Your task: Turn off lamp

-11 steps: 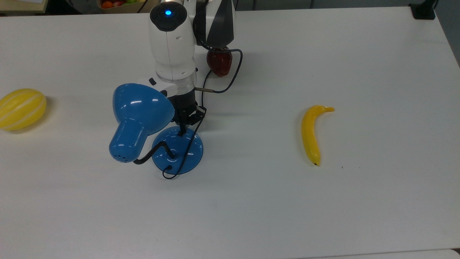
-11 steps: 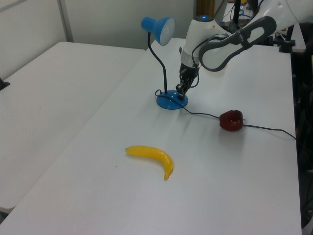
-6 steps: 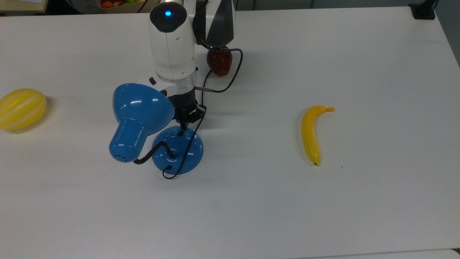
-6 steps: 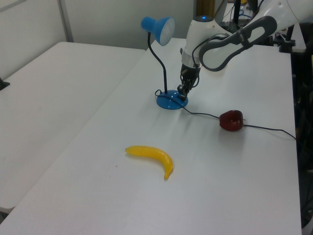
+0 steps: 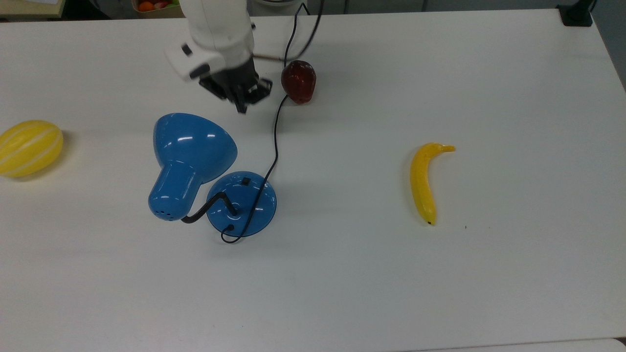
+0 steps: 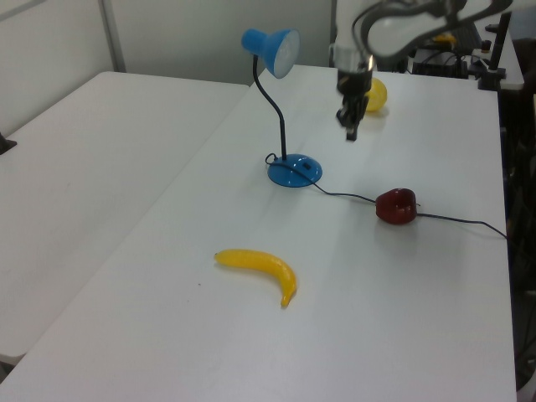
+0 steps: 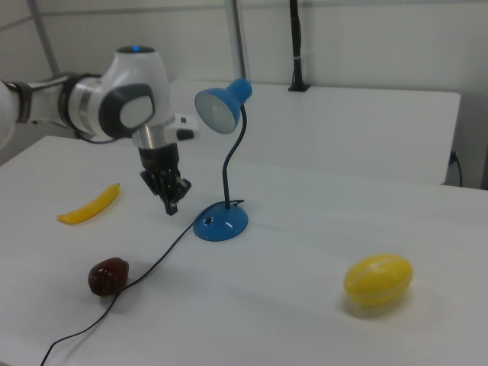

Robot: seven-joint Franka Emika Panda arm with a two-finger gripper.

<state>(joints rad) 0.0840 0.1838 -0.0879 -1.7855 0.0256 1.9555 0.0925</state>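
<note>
White table (image 5: 440, 73), lamp (image 5: 242, 203) (pincer (image 5: 241, 106) aloft)

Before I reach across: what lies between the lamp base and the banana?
In the top view, only bare white table lies between the lamp base and the banana.

You see a glossy blue lamp (image 5: 195, 161) with a black gooseneck, switch and cord. The bench (image 5: 440, 73) is white, the banana (image 5: 423, 183) plain yellow, the melon (image 5: 29, 147) yellow with pale stripes, the small fruit (image 5: 298, 81) dark red, the pincer (image 5: 240, 100) black below a white arm.
</note>
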